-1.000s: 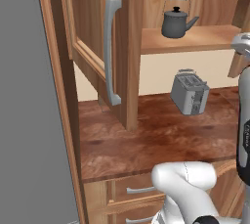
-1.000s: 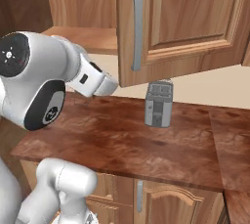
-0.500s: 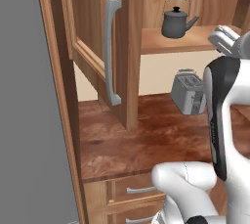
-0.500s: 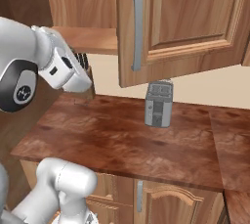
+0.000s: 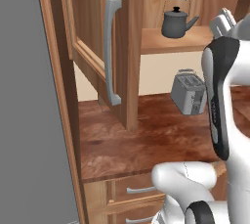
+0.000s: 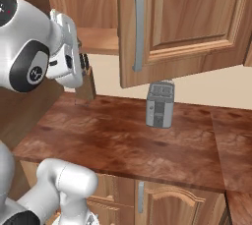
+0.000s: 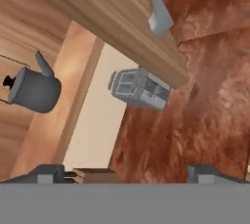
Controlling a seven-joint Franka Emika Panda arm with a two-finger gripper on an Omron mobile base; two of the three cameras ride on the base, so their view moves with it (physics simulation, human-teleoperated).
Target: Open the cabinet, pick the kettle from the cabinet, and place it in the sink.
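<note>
The cabinet's left door (image 5: 93, 47) stands swung open, its long grey bar handle (image 5: 112, 52) facing me. On the wooden shelf (image 5: 171, 42) inside sits the dark grey kettle (image 5: 177, 20), upright, spout to the right. The hand view shows the kettle (image 7: 31, 88) at the left, rolled sideways. My gripper (image 6: 84, 64) hangs open and empty in front of the cabinet opening, to the right of the kettle and apart from it. Both fingertips (image 7: 46, 174) stand far apart with nothing between them. The sink is out of view.
A boxy silver toaster (image 5: 189, 93) stands on the reddish-brown countertop (image 5: 136, 145) under the shelf. The cabinet's other door (image 6: 187, 22) with its grey handle (image 6: 138, 27) hangs above the toaster (image 6: 160, 103). A grey wall (image 5: 29, 120) closes the left side.
The arm has swung in from the right and lifted the hand to shelf height near the kettle. The gripper stayed open. Kettle, door and toaster have not moved.
</note>
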